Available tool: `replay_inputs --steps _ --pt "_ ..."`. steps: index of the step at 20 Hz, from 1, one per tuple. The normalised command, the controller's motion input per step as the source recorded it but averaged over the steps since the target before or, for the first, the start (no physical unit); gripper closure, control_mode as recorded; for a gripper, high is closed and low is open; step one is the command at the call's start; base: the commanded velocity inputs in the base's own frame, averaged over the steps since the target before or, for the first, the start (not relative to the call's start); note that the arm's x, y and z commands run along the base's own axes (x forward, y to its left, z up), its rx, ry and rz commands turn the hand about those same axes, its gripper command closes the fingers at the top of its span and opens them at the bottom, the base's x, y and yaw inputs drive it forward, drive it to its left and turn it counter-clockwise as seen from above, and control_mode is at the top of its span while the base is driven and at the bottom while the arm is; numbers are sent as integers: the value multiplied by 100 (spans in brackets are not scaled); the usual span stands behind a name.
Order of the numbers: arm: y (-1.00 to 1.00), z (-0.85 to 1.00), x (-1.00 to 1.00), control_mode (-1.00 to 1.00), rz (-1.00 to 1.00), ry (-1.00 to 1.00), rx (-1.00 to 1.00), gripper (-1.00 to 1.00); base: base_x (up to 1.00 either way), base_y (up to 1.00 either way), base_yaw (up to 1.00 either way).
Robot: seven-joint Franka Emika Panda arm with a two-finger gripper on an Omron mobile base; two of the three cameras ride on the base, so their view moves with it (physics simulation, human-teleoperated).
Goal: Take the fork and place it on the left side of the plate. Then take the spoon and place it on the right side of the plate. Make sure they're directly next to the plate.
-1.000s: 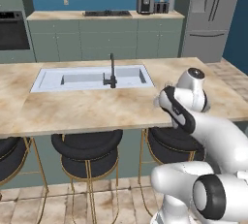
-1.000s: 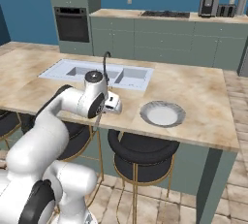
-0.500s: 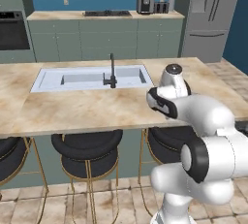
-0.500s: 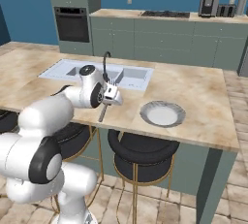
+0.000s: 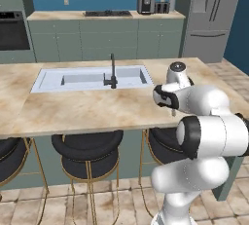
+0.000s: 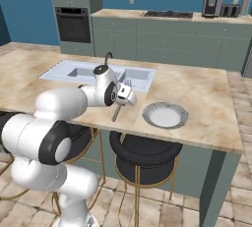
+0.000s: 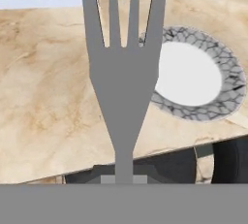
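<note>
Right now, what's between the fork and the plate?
Bare counter, seen in the right base view, separates the fork, held by the gripper, from the plate.

No legible text, label, brand, number or sign appears anywhere in this kitchen.
</note>
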Motion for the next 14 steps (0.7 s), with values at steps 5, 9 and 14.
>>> replay_inputs --steps 5,9,14 --pt "-20 -16 29 -100 -2 0 0 100 0 0 0" --pt "0 -18 66 -100 -1 0 0 100 0 0 0" --pt "0 -21 76 -100 0 0 0 100 0 0 0"
